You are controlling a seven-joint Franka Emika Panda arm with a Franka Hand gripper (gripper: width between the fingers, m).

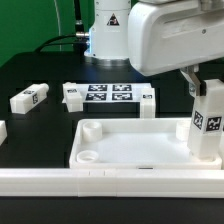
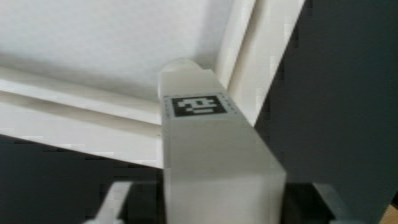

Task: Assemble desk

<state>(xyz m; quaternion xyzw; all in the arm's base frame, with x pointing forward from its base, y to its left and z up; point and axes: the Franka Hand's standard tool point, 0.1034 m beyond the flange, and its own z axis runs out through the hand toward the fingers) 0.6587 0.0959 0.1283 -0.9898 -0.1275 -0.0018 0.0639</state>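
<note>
Desk tabletop (image 1: 140, 142) (image 2: 107, 40), a white tray with a raised rim, lies flat on the black bench (image 1: 40, 70), below the end effector (image 1: 204, 90) (image 2: 214, 205) and reaching away from it toward the exterior view's left. A long low white rail (image 1: 100, 180) runs along the tabletop's near edge, lower than the end effector. The marker board (image 1: 110, 95) lies beyond the tabletop, to the exterior view's left of the end effector. Directly under the end effector a white square-section leg (image 1: 207, 125) (image 2: 217, 160) stands upright at the tabletop's right end. Its top sits between the fingers (image 2: 128, 205), which straddle it and press on it. A second leg (image 1: 30, 98) lies on the bench well apart, far to the exterior view's left of the end effector. The upright leg carries a black-and-white tag (image 1: 213, 122) (image 2: 196, 106).
</note>
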